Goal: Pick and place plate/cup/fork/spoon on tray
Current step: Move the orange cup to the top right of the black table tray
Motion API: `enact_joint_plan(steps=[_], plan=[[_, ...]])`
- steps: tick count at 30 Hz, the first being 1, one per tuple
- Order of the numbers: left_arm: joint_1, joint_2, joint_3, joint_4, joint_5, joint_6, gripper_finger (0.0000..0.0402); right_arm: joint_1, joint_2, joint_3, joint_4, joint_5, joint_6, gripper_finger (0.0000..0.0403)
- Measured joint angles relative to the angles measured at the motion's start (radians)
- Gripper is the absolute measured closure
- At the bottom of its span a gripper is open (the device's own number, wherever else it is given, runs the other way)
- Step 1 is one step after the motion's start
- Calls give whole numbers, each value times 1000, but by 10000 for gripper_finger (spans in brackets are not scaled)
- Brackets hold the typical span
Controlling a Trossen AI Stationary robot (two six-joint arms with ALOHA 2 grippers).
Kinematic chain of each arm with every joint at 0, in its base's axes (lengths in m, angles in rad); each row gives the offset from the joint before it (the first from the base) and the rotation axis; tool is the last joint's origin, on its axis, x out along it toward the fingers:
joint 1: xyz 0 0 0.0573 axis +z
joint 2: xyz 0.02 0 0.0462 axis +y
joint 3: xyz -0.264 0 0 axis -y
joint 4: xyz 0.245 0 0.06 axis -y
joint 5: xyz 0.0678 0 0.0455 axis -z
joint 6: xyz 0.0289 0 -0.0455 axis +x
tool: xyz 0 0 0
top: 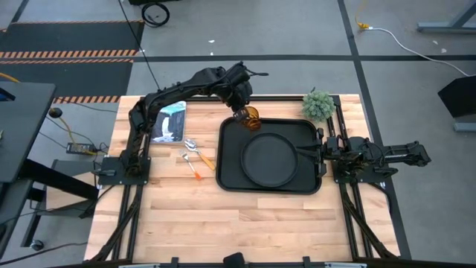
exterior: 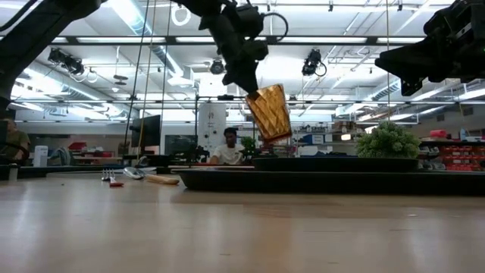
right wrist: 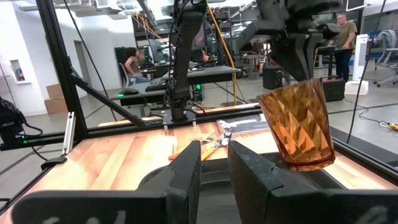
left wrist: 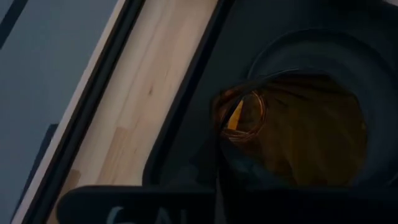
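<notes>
My left gripper [top: 243, 110] is shut on the amber cup [top: 251, 116] above the black tray's [top: 227, 176] far left corner. The cup also shows in the low view [exterior: 270, 112] and the right wrist view [right wrist: 300, 124]. The round black plate [top: 269, 158] lies flat in the tray's middle. The fork [top: 192, 165] and the spoon [top: 198, 151], both orange-handled, lie on the table left of the tray. My right gripper [top: 307, 152] waits at the tray's right rim, level, with a narrow gap between its fingers [right wrist: 214, 165], holding nothing. My left gripper holds the cup by its rim [right wrist: 292, 87], on the side toward the table's left, seemingly with one finger inside and one outside. The fingers [exterior: 246, 72] come down slanting from above. The cup hangs below them, tilted, its base [exterior: 276, 136] clear of the tray.
A small green plant [top: 318, 104] stands beyond the tray's far right corner. A white and blue booklet [top: 169, 123] lies at the far left of the table. Bare wood lies between the tray and the near edge. People sit in the room beyond the table.
</notes>
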Motion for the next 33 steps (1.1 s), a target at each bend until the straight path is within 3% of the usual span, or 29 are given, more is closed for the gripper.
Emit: enact_joint_plan(steps=[16, 26, 33], plan=[[-81, 0, 23, 42, 0, 26, 398, 0, 0, 0, 5, 0, 0, 315], [-84, 0, 23, 68, -2, 30, 398, 0, 0, 0, 170, 1, 2, 315], [-106, 0, -18, 291, -2, 38, 398, 0, 0, 0, 173, 4, 29, 315]])
